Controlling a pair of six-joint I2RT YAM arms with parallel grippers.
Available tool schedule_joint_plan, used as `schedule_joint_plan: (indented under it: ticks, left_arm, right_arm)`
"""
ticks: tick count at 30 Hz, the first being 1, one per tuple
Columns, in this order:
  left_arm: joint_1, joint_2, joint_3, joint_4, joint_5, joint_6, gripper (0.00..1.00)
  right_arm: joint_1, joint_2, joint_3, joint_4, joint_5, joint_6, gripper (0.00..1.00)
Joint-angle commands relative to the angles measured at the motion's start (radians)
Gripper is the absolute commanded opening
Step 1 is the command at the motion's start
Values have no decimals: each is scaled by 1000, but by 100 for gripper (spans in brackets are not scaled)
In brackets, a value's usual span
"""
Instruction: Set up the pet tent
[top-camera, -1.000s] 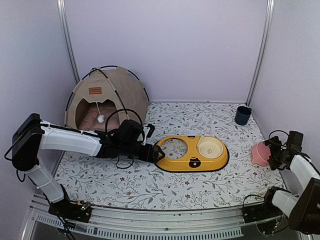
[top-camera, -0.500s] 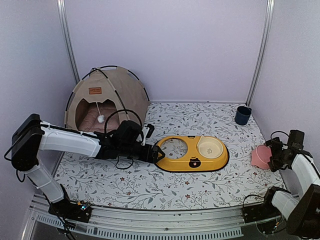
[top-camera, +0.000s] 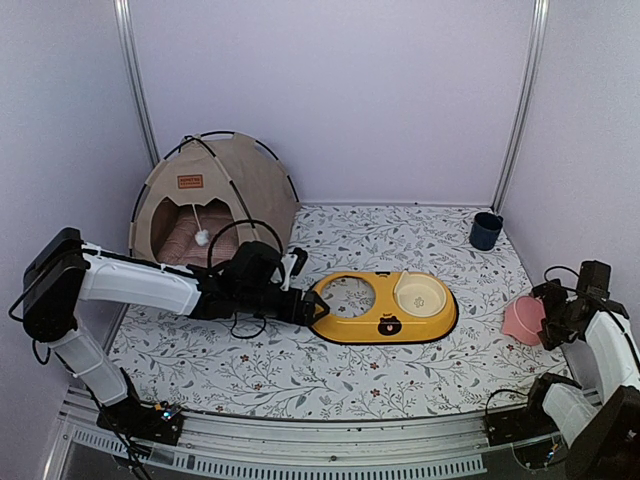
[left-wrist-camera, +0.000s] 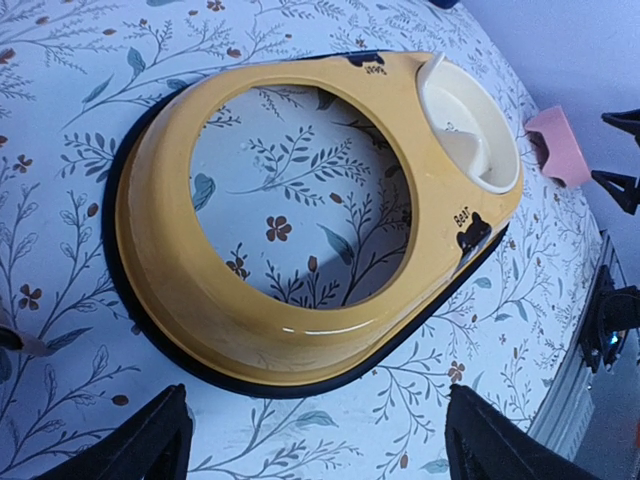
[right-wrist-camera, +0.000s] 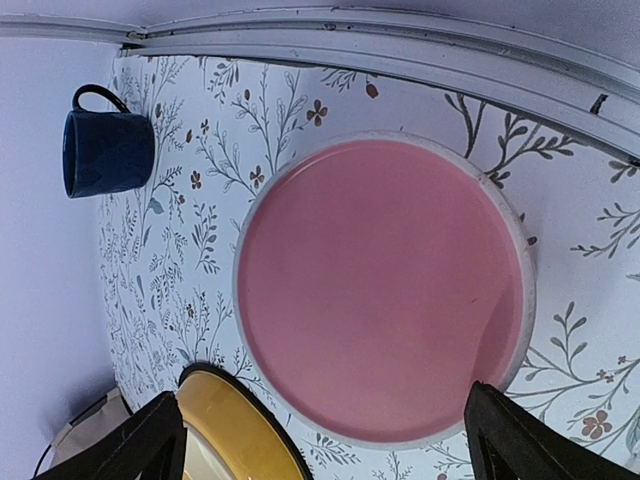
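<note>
The pet tent (top-camera: 215, 195) stands at the far left corner of the bench (top-camera: 300, 375), close against the walls. Its thin black poles (top-camera: 255, 148) are bent in arches and keep the cloth stretched, so we judge it is already raised. The doorway (top-camera: 188, 225) looks toward the near side, with a striped cushion (top-camera: 183, 238) inside and a white pom-pom (top-camera: 201, 238) hanging in the opening. We think this corner was chosen so that the walls guard the tent's back and the middle is left for other things.

Neither arm touches the tent. The left pincer (left-wrist-camera: 320, 448) lies low over the bench at the left end of the yellow bowl stand (top-camera: 385, 312). Its jaws are spread wide and hold nothing, and the stand's rim is just ahead of them. The stand is in the middle of the bench, with a white bowl (top-camera: 420, 293) in its right hole and the left hole open.

The right pincer (right-wrist-camera: 335, 445) is also fully spread and empty. It faces a pink bowl (right-wrist-camera: 380, 290) at the right edge, which seems tilted toward it. Whether its fingers touch the bowl we cannot tell. Perhaps this bowl belongs in the open hole. A blue mug (top-camera: 486, 230) stands at the far right, well apart.

A white cloth (top-camera: 250, 375) printed with leaves and small flowers covers the bench. Plain lilac walls (top-camera: 350, 90) with metal posts (top-camera: 135, 80) close it on three sides.
</note>
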Motion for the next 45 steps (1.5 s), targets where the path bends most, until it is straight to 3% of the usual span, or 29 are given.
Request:
schedule_joint_plan:
  ticks: [1,11,15,21,32,37,45]
  left_arm:
    - [15,-22,-18,43,16,8,88]
    - [27,-31,-41,65,25,7,88]
    - [33,-27,-45,77,37,4,88]
    - [37,-32,-48,71,38,12,88]
    - [54,-62,-67,61,31,8,89]
    - [56,-57,-60,53,32,11,89]
    - [59,-41,-41,47,36,9,88]
  right_arm:
    - [2,-7,41,-77,36,-11,99]
    - [1,-30,89,-211,94,-7,99]
    - [1,-26,49,-191,56,24,99]
    - [1,-41,-101,-3,-28,128,99]
    - [0,-23,-268,375,-10,297,99]
    - [0,93,-297,562,-53,273,99]
    - [1,416,-230,768,-194,71,96]
